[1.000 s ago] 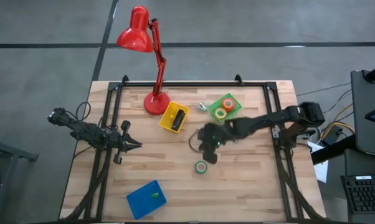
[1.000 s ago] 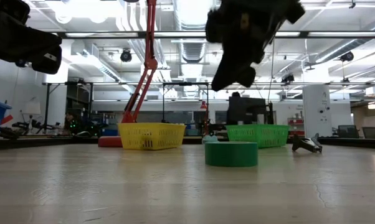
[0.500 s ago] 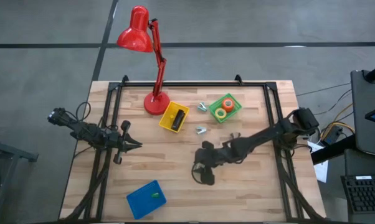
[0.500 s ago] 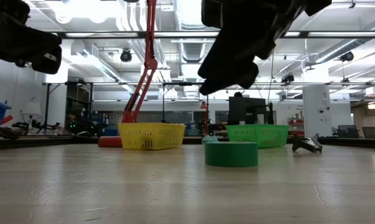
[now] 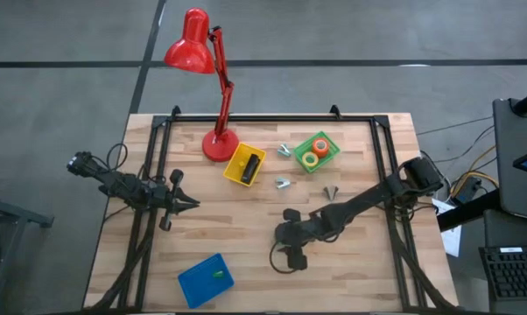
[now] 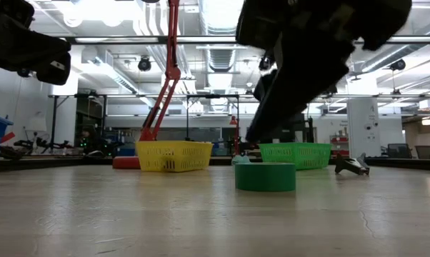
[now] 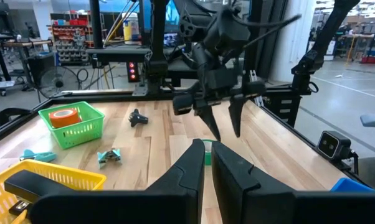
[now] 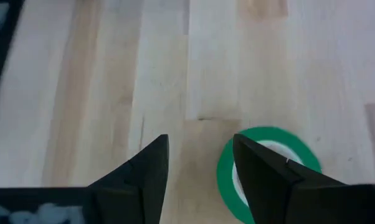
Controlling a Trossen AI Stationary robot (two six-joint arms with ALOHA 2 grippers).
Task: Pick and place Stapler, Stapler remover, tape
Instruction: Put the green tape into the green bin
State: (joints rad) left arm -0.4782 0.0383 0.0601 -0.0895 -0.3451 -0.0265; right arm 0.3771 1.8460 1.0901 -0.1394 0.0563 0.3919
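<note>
A green tape roll (image 6: 265,176) lies flat on the table's near middle. My right gripper (image 8: 200,138) hangs open just above it, fingers pointing down, one finger over the ring (image 8: 270,163); from the high view the gripper (image 5: 291,252) hides the roll. The black stapler (image 5: 251,168) lies in the yellow basket (image 5: 237,164). Orange and yellow tape rolls sit in the green basket (image 5: 327,144). My left gripper (image 5: 185,203) waits shut at the table's left side.
Three small staple removers (image 5: 282,183), (image 5: 284,149), (image 5: 331,190) lie on the wood near the baskets. A red desk lamp (image 5: 218,144) stands at the far middle. A blue box (image 5: 205,280) sits at the near left.
My right gripper has moved toward the table's near edge and come down over the green tape roll, which has stayed in place.
</note>
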